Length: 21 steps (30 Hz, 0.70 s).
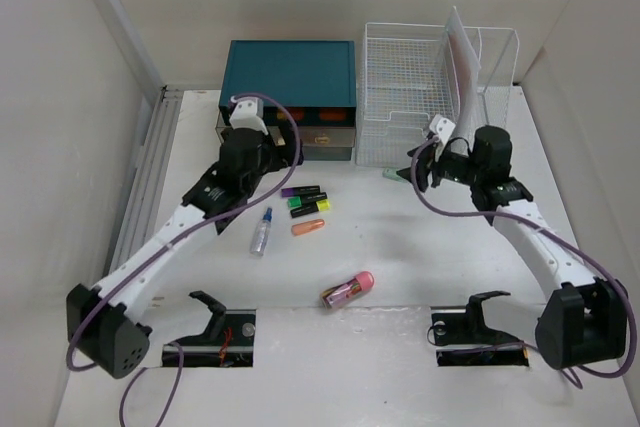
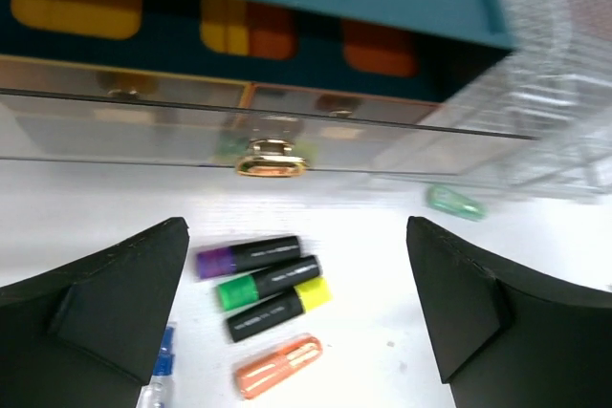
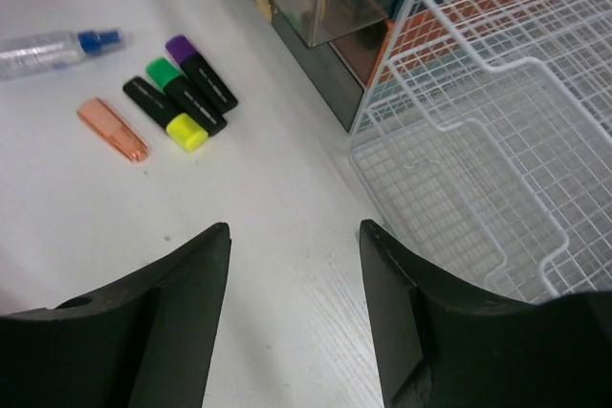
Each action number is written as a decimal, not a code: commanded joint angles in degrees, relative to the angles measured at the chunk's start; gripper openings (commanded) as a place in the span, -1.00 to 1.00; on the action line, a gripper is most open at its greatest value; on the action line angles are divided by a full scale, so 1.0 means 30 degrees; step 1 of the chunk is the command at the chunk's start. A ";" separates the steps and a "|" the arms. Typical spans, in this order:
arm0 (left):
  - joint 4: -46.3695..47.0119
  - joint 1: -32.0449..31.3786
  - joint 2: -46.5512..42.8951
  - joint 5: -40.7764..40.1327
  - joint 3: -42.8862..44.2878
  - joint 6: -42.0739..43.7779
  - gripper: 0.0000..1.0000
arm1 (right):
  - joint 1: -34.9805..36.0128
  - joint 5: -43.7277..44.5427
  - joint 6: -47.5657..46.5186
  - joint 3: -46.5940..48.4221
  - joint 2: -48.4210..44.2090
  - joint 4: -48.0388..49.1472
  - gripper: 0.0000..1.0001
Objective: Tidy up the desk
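Your left gripper [image 2: 296, 236] has its jaws wide apart with nothing between them. It hangs above the far part of the desk [image 1: 400, 267], pointing at the teal drawer box [image 1: 290, 72]. The gold knob [image 2: 271, 158] of a clear drawer sits straight ahead of the fingers.

On the white tabletop below that gripper, three highlighters lie side by side: purple [image 2: 249, 257], green [image 2: 268, 284] and yellow [image 2: 277, 311]. An orange marker [image 2: 279, 367] is just nearer to you, and a small spray bottle [image 1: 262, 232] is off to the left of it.

Your right gripper [image 3: 295, 231] is parted about halfway and holds nothing. It is above the desk on the far right, just in front of the white wire rack [image 1: 420, 97]. Bare tabletop shows between its fingers.

A small green object [image 2: 454, 203] lies by the foot of the rack; what it is, you can't tell from here. A pink-capped item [image 1: 347, 289] rests alone nearer the arm bases, well apart from both grippers. The desk spreads under everything, box and rack standing at its far edge.
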 commanded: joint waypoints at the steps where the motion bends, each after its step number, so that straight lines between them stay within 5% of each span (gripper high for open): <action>1: -0.0031 -0.0032 -0.2538 0.1935 -0.0396 -0.0316 0.98 | 0.0895 0.1083 -0.4235 -0.0419 -0.0020 -0.0247 0.24; 12: 0.1814 -0.0032 -0.9429 0.1063 -0.3355 0.2494 0.98 | 0.2274 0.6416 -1.2503 0.0076 0.2288 -0.2678 0.20; 21: 0.1990 -0.0032 -1.0751 0.1324 -0.3970 0.2936 0.98 | 0.2274 0.7971 -1.0077 0.3568 0.7009 -0.5842 -0.15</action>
